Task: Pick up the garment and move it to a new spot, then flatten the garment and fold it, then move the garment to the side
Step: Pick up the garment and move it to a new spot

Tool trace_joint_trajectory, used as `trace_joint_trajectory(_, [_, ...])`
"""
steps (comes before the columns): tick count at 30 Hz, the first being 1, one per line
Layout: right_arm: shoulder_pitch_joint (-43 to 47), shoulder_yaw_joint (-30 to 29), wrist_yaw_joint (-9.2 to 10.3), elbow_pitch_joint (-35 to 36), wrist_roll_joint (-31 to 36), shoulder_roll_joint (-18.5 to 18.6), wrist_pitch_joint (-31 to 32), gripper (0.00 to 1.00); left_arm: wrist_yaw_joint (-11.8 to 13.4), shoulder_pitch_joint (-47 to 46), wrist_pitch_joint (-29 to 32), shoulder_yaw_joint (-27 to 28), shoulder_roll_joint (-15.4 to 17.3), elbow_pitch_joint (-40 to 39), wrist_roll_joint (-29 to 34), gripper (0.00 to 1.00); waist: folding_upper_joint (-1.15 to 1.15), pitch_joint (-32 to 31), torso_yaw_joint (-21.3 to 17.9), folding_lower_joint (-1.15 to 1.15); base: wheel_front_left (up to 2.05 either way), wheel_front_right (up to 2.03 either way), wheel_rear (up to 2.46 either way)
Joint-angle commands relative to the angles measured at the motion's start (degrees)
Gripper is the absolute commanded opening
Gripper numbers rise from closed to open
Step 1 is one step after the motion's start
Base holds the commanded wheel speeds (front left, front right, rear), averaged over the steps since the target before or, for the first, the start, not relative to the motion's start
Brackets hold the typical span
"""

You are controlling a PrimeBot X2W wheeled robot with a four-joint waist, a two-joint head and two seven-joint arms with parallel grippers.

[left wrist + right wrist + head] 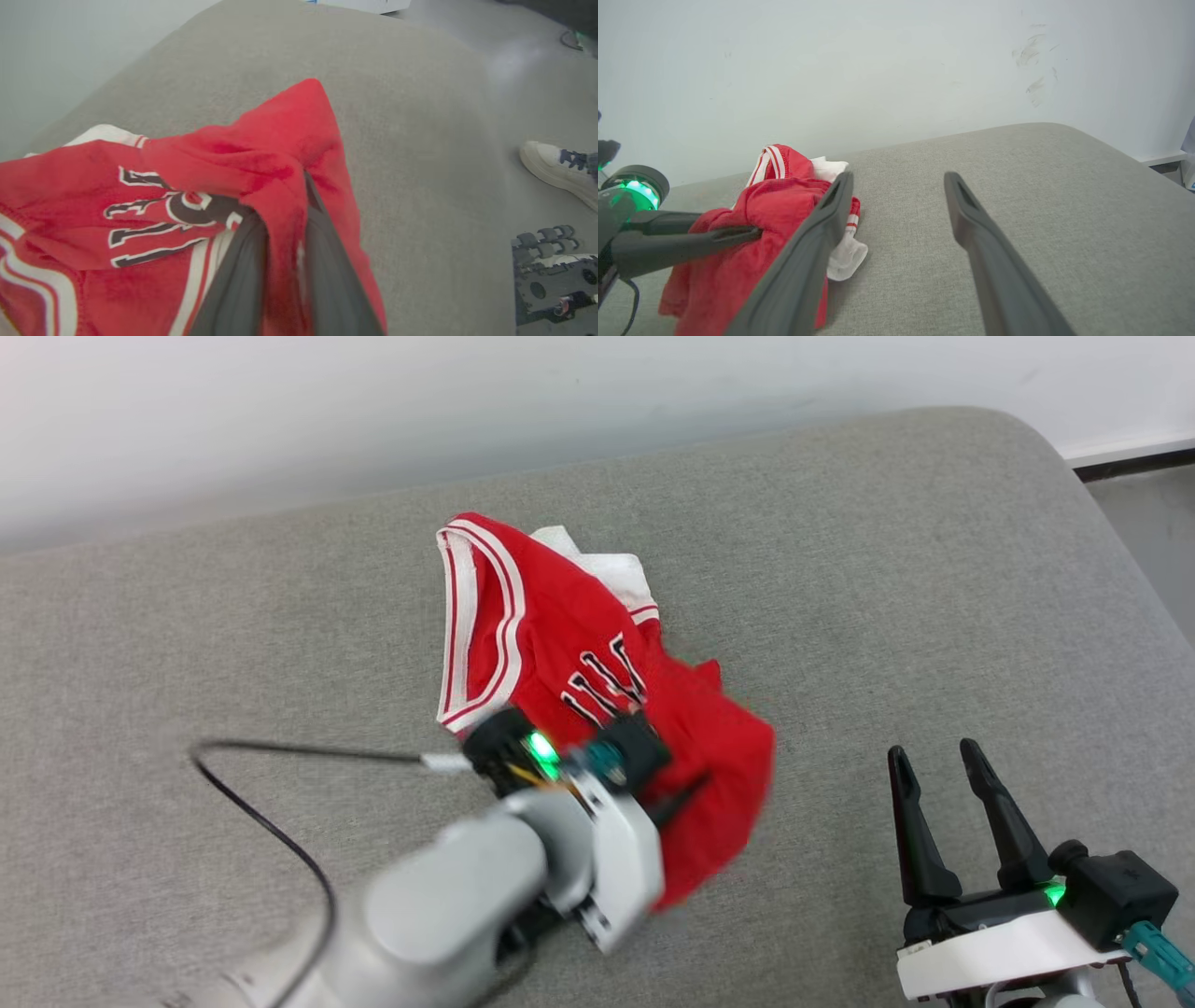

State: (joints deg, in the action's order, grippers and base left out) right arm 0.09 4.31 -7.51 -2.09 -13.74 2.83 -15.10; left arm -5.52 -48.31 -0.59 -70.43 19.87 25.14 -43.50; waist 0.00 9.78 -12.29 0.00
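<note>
Garment (551, 625) is pinched in nearly closed left end effector (284, 205).

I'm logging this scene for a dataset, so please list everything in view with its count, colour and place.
basketball jersey: one, red with white sleeve, striped trim and black lettering, crumpled in the middle of the cushion
cushion: one, grey fabric, under the jersey, against the wall
wall: one, white, behind the cushion
cable: one, black, looping over the cushion beside the left arm
shoe: one, white with dark laces, on a person's foot, on the floor past the cushion's edge
floor: one, grey, beside the cushion
left gripper: one, dark fingers, shut on a fold of the jersey
right gripper: one, dark fingers, open, over bare cushion, apart from the jersey
</note>
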Motion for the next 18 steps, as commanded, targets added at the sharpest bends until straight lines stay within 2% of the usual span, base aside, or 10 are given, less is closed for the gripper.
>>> trace_joint_trajectory(1, [0.1,-0.2,0.04,0.0,-0.2,0.1,-0.1,1.0,0.3,2.2,0.4,-0.8,-2.2,0.9,0.7,1.0,0.0,0.1,0.4,0.0,0.0,0.0,0.0])
trace_joint_trajectory(5, [0.1,0.1,0.04,-1.0,-0.4,0.1,-0.1,1.0,0.2,5.8,-0.2,-1.8,-7.0,2.8,1.8,1.0,0.0,-0.5,1.4,0.0,0.0,0.0,0.0])
trace_joint_trajectory(9, [0.5,0.2,0.04,-1.5,-0.3,0.1,-0.1,1.0,1.2,7.1,-3.3,-0.5,-8.7,4.0,0.8,1.0,0.0,-2.0,3.2,0.0,0.0,0.0,0.0])
trace_joint_trajectory(14, [1.5,-0.7,0.04,-1.9,0.5,0.1,-0.1,1.0,3.6,5.8,-6.9,3.3,-6.8,3.8,-0.3,1.0,0.0,-4.8,6.4,0.0,0.0,0.0,0.0])
trace_joint_trajectory(18, [2.6,-2.5,0.04,-1.8,1.2,0.2,-0.1,1.0,7.7,5.3,-9.8,8.1,-3.2,2.6,-1.6,1.0,0.0,-7.4,9.2,0.0,0.0,0.0,0.0])
